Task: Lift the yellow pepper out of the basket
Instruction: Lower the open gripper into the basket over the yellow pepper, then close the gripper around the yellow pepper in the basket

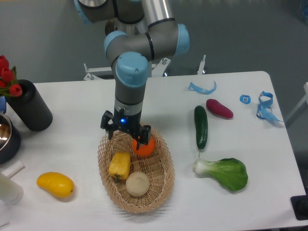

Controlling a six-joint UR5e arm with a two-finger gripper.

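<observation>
The yellow pepper [119,164] lies in the left part of the wicker basket [162,183], beside a round orange [144,147] and a pale round fruit [137,183]. My gripper [125,136] hangs over the basket's far end, above and slightly right of the pepper. Its fingers stand apart with nothing between them. One fingertip [140,140] is right at the orange, the other near the basket's far-left rim.
A yellow mango-like fruit [55,185] lies left of the basket. A cucumber [200,126], a purple vegetable [219,108] and a bok choy [225,172] lie to the right. A black cylinder [30,106] with red tulips and a metal bowl [6,135] stand at the far left.
</observation>
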